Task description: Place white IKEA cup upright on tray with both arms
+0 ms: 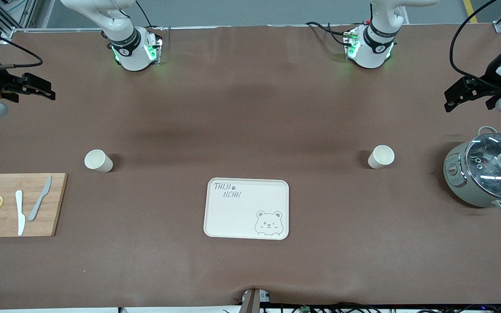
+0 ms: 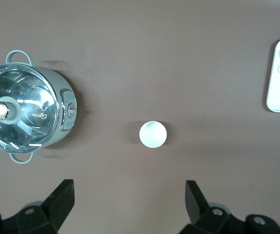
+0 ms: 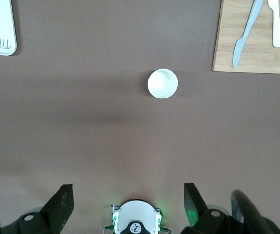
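At the lower centre of the frame the tray (image 1: 246, 208) lies bare on the desk (image 1: 250, 269). One cup (image 1: 98, 160) stands upright at middle left, another cup (image 1: 381, 156) at middle right. The left pincer (image 1: 465, 93) hangs at the right edge and the right pincer (image 1: 33, 87) at the left edge, both with fingers apart and holding nothing.

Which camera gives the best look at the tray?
The front view: the whole tray shows, with its lettering and bear, and nothing on it. The left wrist view catches only one edge with the bear's face, and the right wrist view only a corner with part of the lettering.
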Tool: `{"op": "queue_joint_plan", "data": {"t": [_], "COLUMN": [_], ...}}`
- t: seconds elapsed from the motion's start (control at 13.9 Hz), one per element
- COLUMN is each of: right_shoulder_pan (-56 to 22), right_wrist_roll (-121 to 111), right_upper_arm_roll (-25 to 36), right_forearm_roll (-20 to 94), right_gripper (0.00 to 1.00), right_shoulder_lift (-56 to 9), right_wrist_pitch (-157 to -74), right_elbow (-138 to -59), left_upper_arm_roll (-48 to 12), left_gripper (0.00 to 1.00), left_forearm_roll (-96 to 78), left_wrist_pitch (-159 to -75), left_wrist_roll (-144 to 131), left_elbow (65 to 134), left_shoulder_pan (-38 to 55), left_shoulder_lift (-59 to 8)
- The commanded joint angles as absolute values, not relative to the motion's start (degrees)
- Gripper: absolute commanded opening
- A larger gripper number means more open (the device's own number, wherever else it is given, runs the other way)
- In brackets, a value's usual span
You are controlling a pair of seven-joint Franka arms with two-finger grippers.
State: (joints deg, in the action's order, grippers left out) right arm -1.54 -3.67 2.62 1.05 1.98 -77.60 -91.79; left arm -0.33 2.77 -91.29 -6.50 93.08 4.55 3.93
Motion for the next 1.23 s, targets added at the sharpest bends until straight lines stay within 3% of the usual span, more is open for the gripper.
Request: {"op": "queue_joint_plan", "data": {"t": [0.0,0.36,0.72,1.15], "right_shoulder_pan": [-1.76,-1.67,-2.02,-1.84], "right_wrist_roll": [-3.16,-3.16,-3.16,-3.16], "right_upper_arm_roll": [2.81,2.81,2.81,2.81], "right_forearm_roll": [1.14,1.14,1.14,1.23], "right_gripper": [1.00,1.00,1.00,1.00], "right_shoulder_lift": [2.46,2.37,2.37,2.37], "right_wrist_pitch": [-77.08,-76.99,-77.08,-77.17], "right_elbow": [-92.29,-92.29,-92.20,-92.11], "left_upper_arm_roll": [-0.62,-0.53,-0.44,-0.61], "left_gripper": [1.00,1.00,1.00,1.00], "left_forearm_roll": [2.11,2.55,2.99,3.08], "left_wrist_pitch": [-89.82,-89.82,-93.68,-105.80], "left_wrist_roll": [-5.63,-5.98,-5.89,-6.94], "left_elbow": [90.62,89.91,90.87,104.04], "left_shoulder_pan": [4.40,3.96,3.69,3.78], "left_shoulder_lift": [1.85,1.41,-4.04,-3.96]}}
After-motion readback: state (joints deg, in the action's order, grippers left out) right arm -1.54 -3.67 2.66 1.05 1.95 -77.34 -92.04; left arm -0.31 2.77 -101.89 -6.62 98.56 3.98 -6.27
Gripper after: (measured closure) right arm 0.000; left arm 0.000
